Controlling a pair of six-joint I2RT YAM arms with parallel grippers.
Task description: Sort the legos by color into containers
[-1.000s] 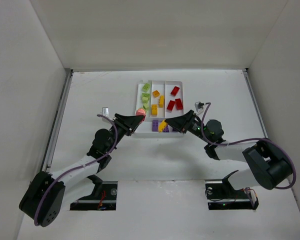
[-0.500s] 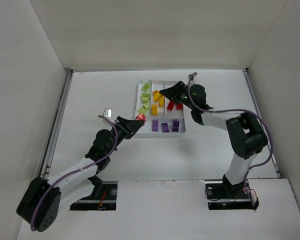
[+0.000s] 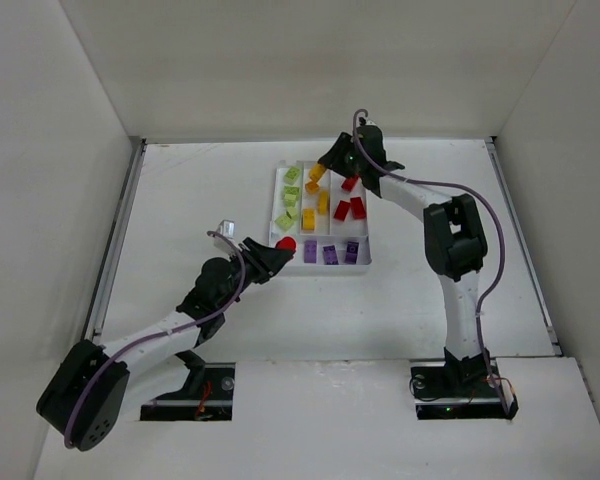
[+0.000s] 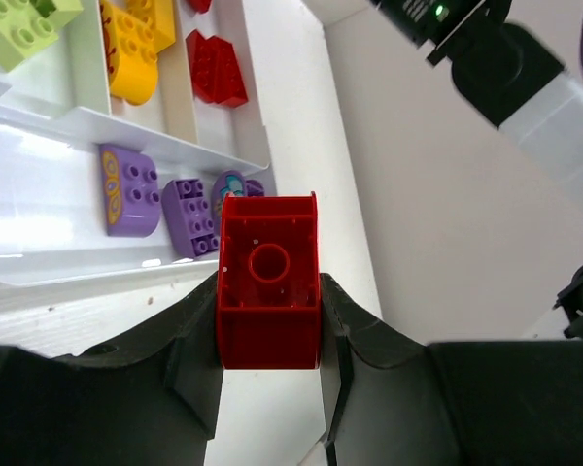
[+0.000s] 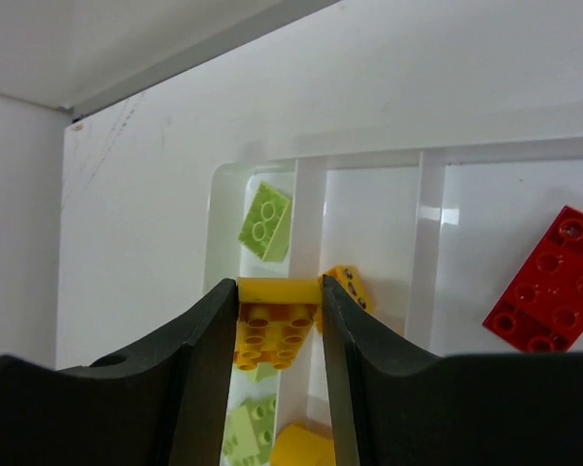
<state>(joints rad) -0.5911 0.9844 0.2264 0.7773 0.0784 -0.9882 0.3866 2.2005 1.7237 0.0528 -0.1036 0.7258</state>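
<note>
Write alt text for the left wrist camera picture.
The left gripper clamps a red lego, hollow underside toward the camera, near the white tray. Purple legos lie in its nearest section; yellow legos, red legos and green legos beyond.

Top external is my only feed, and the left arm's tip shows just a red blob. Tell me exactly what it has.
Observer: A red brick, clamped by its sides between the left jaws, hollow underside facing the wrist camera.
Operator: Now the right arm. Its tip hides things from me.
Observer: The right jaws are shut on a yellow-orange brick, studs toward the wrist camera.
Operator: Say what lies under it.
Observer: The yellow bricks' section of the white tray, with a divider right beside it.
</note>
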